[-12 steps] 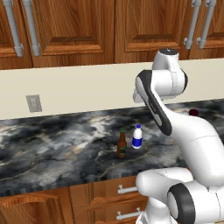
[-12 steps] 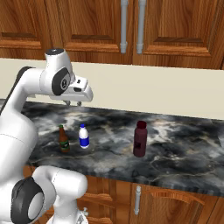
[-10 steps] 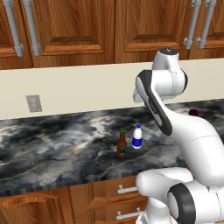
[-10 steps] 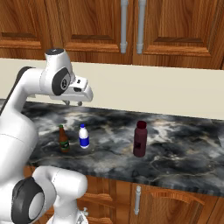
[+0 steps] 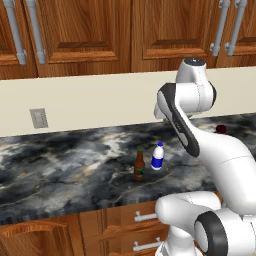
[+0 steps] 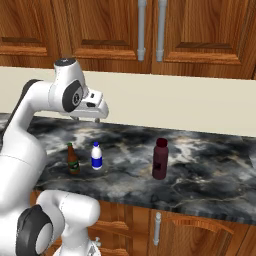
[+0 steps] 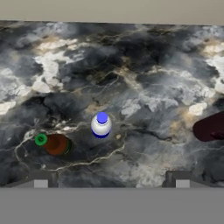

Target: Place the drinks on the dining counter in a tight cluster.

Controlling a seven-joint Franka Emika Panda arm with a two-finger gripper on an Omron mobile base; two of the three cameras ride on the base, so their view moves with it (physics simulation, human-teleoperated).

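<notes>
Three bottles are seen upright on the black-and-grey marbled tabletop point(image 6: 210, 175): a slim brown beer bottle point(image 6: 73, 159) with a green label, a small white bottle point(image 6: 96, 156) with blue cap and label just beside it, and a wider dark maroon bottle point(image 6: 160, 159) set well apart.

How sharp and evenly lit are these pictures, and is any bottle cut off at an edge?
Left base view: flat, even rendered light, no glare, beer bottle crisp. Right base view: equally sharp, maroon bottle whole. Hand view: looks steeply down on the white bottle, slightly soft, with the maroon bottle cropped by the right edge.
</notes>
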